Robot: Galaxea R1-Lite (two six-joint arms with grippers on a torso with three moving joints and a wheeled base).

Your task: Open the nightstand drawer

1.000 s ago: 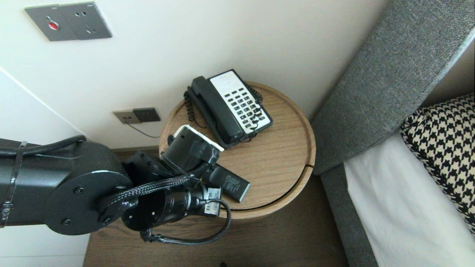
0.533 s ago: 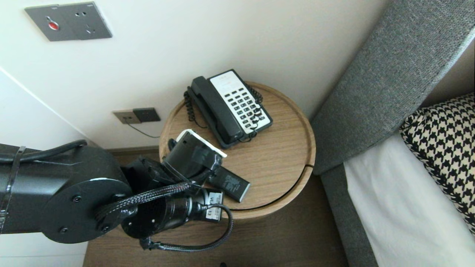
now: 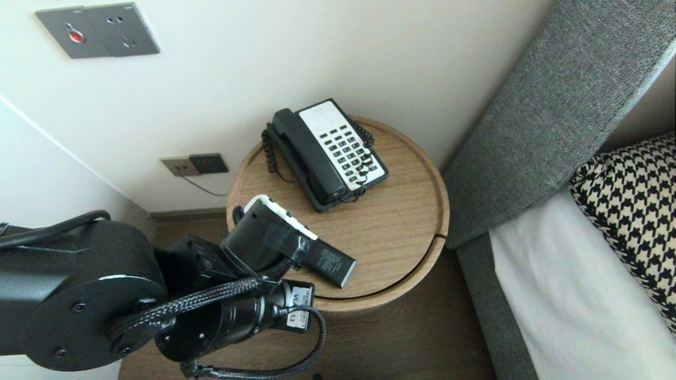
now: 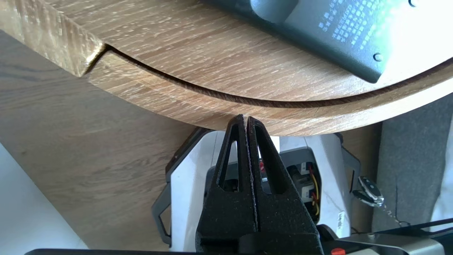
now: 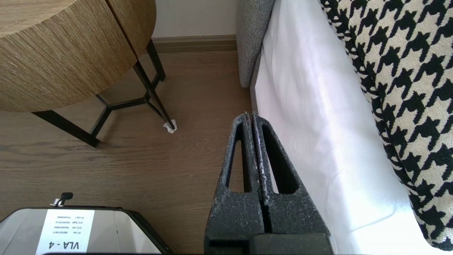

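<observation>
Shut and empty, the left gripper hangs at the round table's near edge, just short of the remote lying there, apparently at the drawer front, so next it should draw that out with its jaws still shut; the right gripper idles shut by the bed.

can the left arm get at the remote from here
Probably yes: the left gripper, shut and empty, is at the table rim; the remote lies just inside it with nothing between. The jaws must open first.

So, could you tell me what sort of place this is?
Probably a hotel bedroom: a corded phone on a round bedside table, next to a bed with a grey padded headboard and houndstooth pillow.
</observation>
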